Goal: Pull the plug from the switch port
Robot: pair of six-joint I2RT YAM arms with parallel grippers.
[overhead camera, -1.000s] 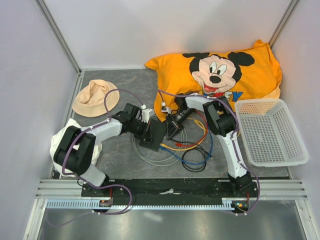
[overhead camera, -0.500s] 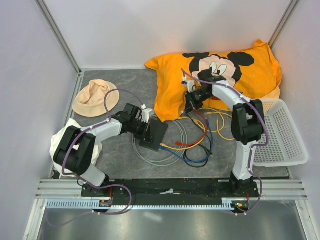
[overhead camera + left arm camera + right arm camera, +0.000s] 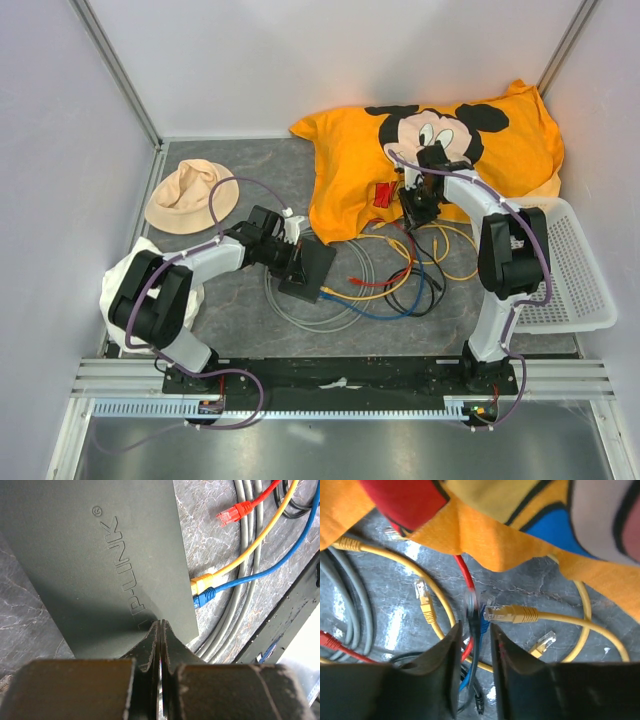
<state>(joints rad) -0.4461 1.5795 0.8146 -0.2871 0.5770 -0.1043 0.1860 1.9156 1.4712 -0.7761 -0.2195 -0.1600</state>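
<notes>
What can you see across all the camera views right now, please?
switch: one, dark grey, left of centre.
plugged cables: two, yellow and blue, in the switch's side.
red cable: one, unplugged, beside the switch.
grey cable: coiled, by the switch.
loose yellow plugs: several, near the cushion.
cushion: one, orange, Mickey Mouse print, far right.
hat: one, peach, far left.
basket: one, white mesh, right edge.
cloth: one, white, near left.
left gripper: shut, tips on the switch.
right gripper: partly open around black cable.
</notes>
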